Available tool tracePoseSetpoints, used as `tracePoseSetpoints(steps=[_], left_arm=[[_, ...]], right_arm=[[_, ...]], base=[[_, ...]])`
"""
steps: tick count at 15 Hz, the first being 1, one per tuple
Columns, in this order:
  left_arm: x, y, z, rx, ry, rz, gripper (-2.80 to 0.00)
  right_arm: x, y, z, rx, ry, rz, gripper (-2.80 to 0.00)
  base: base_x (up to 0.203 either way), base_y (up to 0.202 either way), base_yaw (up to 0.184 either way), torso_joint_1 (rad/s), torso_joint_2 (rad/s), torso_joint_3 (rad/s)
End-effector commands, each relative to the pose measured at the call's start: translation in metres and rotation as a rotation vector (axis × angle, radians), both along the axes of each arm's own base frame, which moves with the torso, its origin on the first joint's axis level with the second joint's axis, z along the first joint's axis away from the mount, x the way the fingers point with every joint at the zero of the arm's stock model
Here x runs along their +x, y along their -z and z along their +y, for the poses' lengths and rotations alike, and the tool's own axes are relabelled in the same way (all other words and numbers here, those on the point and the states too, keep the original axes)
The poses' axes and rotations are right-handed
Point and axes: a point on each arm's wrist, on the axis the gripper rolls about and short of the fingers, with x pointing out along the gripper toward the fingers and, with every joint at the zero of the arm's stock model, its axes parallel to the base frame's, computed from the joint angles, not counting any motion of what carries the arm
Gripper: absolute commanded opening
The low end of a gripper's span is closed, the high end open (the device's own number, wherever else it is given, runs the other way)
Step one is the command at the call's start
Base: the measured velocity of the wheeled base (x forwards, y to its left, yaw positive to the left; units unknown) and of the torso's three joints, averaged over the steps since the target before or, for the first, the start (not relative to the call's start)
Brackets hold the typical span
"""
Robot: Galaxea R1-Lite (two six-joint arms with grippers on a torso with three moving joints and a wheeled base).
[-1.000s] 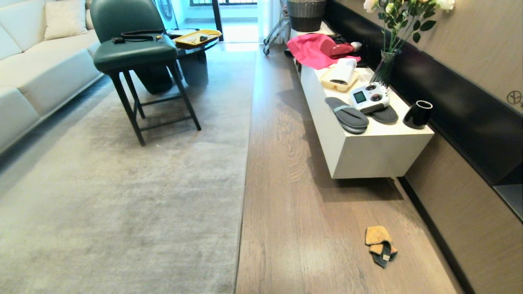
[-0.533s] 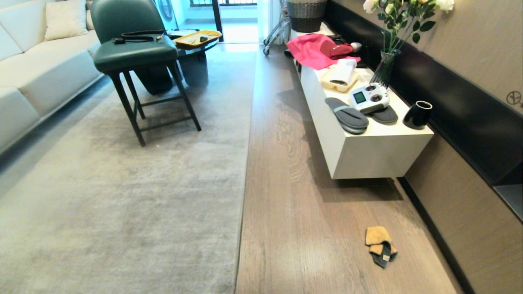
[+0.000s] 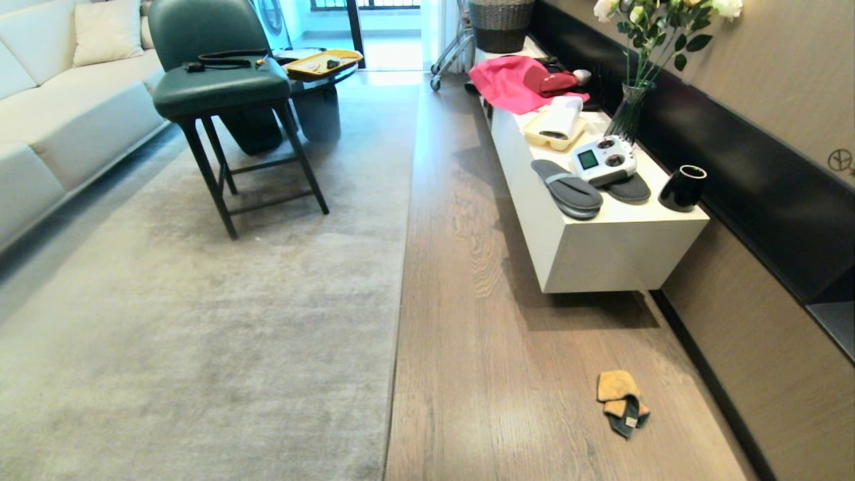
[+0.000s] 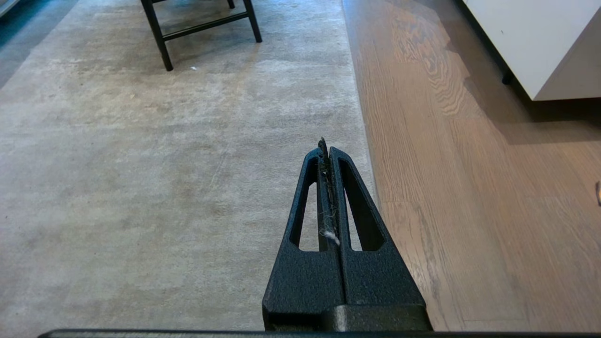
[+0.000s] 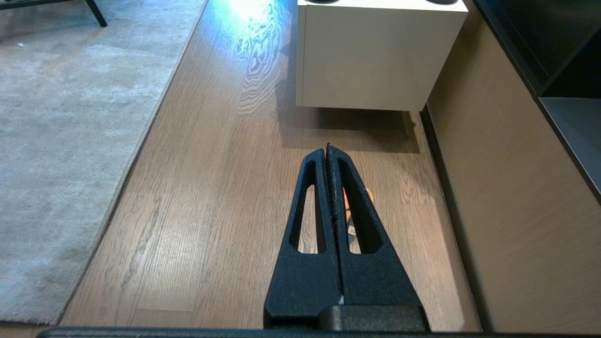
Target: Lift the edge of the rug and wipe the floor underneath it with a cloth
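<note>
Nothing of the task is done as far as these views show. The rug edge (image 3: 399,300) lies flat along its full visible run, straight against the floor (image 3: 481,374), with no fold, lift or curl anywhere; the planks beneath it are covered and unwiped. The cloth (image 3: 621,402) sits crumpled on the bare floor, well apart from the rug edge and nearer the wall skirting, in front of the end of the white cabinet (image 3: 601,247). Neither arm shows in the head view. In the left wrist view the left gripper (image 4: 326,150) has its fingers pressed together with nothing between them but a wisp of lint, hanging above the rug just inside its border. In the right wrist view the right gripper (image 5: 327,152) is likewise closed and empty, above the bare planks, with a sliver of the orange cloth (image 5: 368,193) showing past one finger, lying on the floor below. My reading: this is the start. Left to do is everything: open and take up the cloth, get a hold on the rug border, raise it, wipe the planks under it, lay it back. The green chair (image 3: 220,87) stands on the rug far from the near stretch of border, so it should not pin that part.
</note>
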Motion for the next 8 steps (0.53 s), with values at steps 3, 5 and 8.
tracePoseSetpoints(steps=[3, 5, 8], left_arm=[[0.0000, -0.0001, 0.0000, 0.000, 0.000, 0.000, -2.80], [0.0001, 0.0002, 0.0000, 0.000, 0.000, 0.001, -2.80], [0.0000, 0.0000, 0.0000, 0.000, 0.000, 0.000, -2.80]], right_arm=[[0.0001, 0.0000, 0.0000, -0.001, -0.001, 0.001, -2.80], [0.0001, -0.0002, 0.0000, -0.003, 0.000, 0.000, -2.80], [0.0001, 0.0000, 0.0000, -0.003, -0.001, 0.001, -2.80]], base=[[0.000, 0.000, 0.000, 0.000, 0.00, 0.000], [0.000, 0.000, 0.000, 0.000, 0.00, 0.000], [0.000, 0.000, 0.000, 0.000, 0.00, 0.000]])
